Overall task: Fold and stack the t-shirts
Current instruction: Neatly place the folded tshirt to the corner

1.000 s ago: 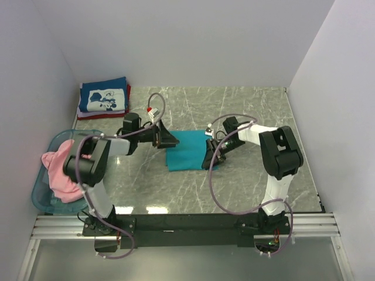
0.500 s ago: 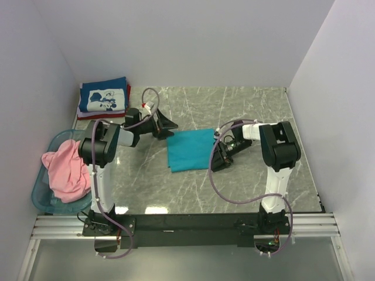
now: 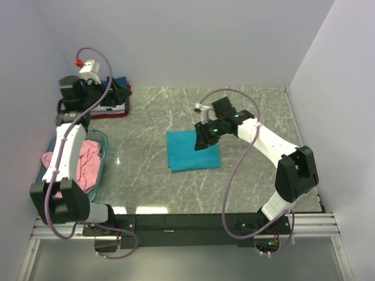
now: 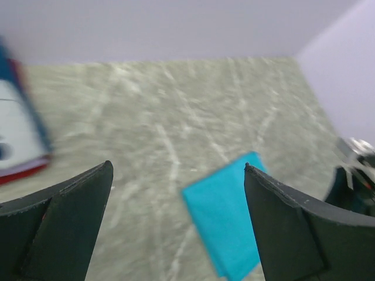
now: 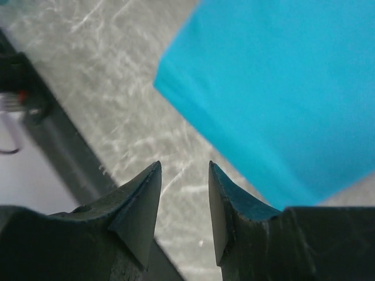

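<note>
The teal t-shirt (image 3: 187,157) lies flat, just below the right gripper (image 5: 184,170).

Bright even light, glare on table (image 3: 252,175) nr front edge, wrist views blurry.

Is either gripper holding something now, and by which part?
Nothing is held. The left gripper stands wide open and empty; the right gripper has its jaws apart and empty, near the teal t-shirt.

One teal t-shirt (image 3: 193,151), one pink t-shirt (image 3: 88,167), one navy t-shirt (image 3: 121,82), one red t-shirt (image 3: 117,113), one lavender t-shirt: at least five altogether; one basket (image 3: 104,153), left.
</note>
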Robot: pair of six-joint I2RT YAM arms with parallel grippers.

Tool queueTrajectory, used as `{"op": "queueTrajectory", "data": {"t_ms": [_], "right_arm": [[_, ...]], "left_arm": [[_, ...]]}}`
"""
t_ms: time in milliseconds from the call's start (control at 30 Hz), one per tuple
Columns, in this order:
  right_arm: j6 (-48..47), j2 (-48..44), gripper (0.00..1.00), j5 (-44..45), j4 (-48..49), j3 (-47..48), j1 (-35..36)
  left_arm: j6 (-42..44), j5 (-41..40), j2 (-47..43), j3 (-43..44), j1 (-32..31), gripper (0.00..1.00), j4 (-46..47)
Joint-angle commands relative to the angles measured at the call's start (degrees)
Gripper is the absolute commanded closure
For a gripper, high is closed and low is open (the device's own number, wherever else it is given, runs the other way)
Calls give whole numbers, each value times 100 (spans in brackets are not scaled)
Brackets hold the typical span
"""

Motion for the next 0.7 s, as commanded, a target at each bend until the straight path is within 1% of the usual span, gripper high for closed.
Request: {"op": "queueTrajectory", "data": {"t_ms": [0,33,100,133,167,233,267,367,467,667], "right_arm": [[165,-84,55,1750,365,504,811],[147,-14,55,2353,365,723,1223],[42,275,59,2805,295,953,1656],[7,390,60,2972,278,1145,2058],[-20,504,62,3296,199,1243,2236],[-29,935,65,3501,67,1523,2596],[-37,1058,65,3667,-12,1586,2876],[-81,1558,66,3974,-56,1779,3378],[-73,1945,66,4125,-135,1938,3608],[-3,2394,64,4406,-101,2000,3767]], "left_arm": [[870,-492,-316,189,352,1,-1362],[914,-422,-464,189,405,1,-1624],[1063,-308,-588,154,546,1,-1854],[1046,-255,-667,76,564,1,-1985],[924,-420,-694,5,573,0,-2074],[695,-491,-738,-205,582,0,-2232],[616,-579,-764,-311,590,1,-2207],[335,-764,-992,-750,582,1,-2040],[308,-887,-1133,-979,590,1,-1987],[483,-1063,-1441,-1304,582,1,-1829]]}}
